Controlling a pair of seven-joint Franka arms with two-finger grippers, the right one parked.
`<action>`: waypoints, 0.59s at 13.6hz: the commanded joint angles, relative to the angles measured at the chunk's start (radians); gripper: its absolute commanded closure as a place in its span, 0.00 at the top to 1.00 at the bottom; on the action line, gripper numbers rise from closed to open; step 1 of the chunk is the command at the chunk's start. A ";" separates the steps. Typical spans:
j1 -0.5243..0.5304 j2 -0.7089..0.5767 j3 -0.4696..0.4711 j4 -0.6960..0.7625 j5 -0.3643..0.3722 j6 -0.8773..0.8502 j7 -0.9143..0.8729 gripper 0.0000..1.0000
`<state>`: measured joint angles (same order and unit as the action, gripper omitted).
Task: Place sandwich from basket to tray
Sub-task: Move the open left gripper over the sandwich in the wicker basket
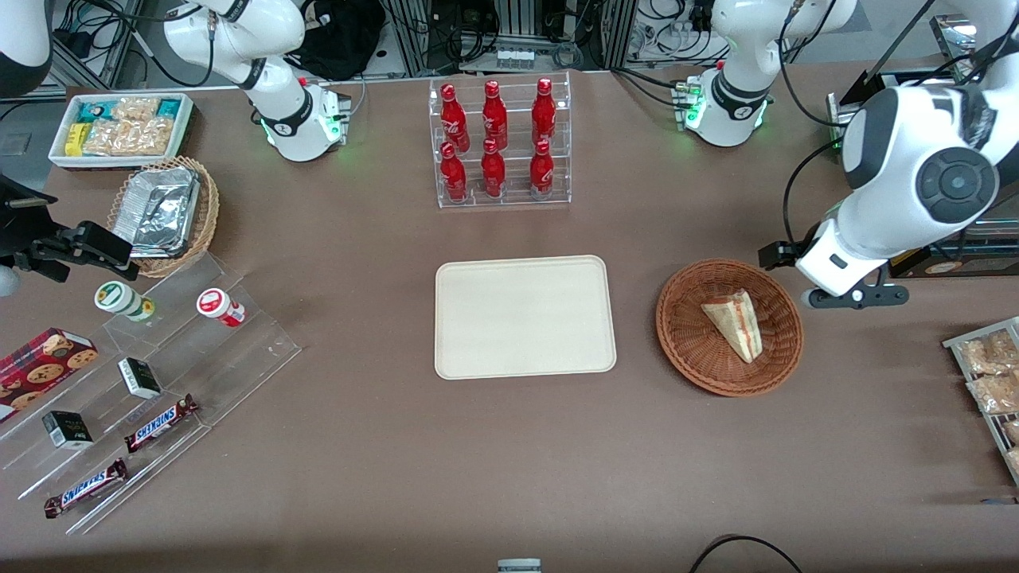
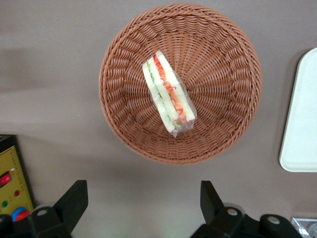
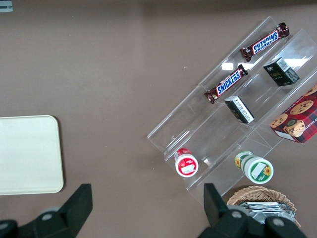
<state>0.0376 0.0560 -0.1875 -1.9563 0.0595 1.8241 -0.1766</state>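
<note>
Sandwich (image 1: 735, 322): I see it lying in the basket (image 1: 691, 350), a wrapped wedge with its red and green filling edge showing in the wrist view (image 2: 168, 94). Its narrow tip points toward the front camera, roughly 5 o'clock in the front view.

Basket: it sits on the counter (image 1: 509, 469), just beside the tray (image 1: 524, 316), at the tray's 3 o'clock in the front view, toward the working arm's end. The two are apart, with a strip of counter between them.

Tray: bare cream surface at the middle of the counter; I catch its rounded corner in the left wrist view too (image 2: 302, 119).

Claw (image 2: 143, 201): my claw hangs above the counter just off the basket's rim, farther from the front camera than the sandwich. Its fingers (image 2: 74, 201) stand wide apart and hold nothing. In the front view it sits at the basket's 2 o'clock, under the white arm (image 1: 907, 191).

Bottle rack (image 1: 500, 143): six red bottles in a clear stand, at the tray's 12 o'clock.

Parked arm's end: clear stepped shelf (image 1: 159, 382) with Snickers bars (image 1: 159, 422), small dark boxes, two jars and a cookie box; a tan wicker basket with foil containers (image 1: 163, 213); a white bin of snack packets (image 1: 123, 127).
</note>
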 commanded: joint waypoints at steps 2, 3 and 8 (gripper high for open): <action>0.004 -0.051 -0.006 -0.173 0.010 0.203 -0.065 1.00; 0.002 -0.054 -0.007 -0.212 0.010 0.260 -0.095 1.00; -0.001 -0.038 -0.009 -0.291 0.010 0.409 -0.294 1.00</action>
<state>0.0372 0.0464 -0.1884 -2.2152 0.0594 2.2094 -0.3771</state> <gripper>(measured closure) 0.000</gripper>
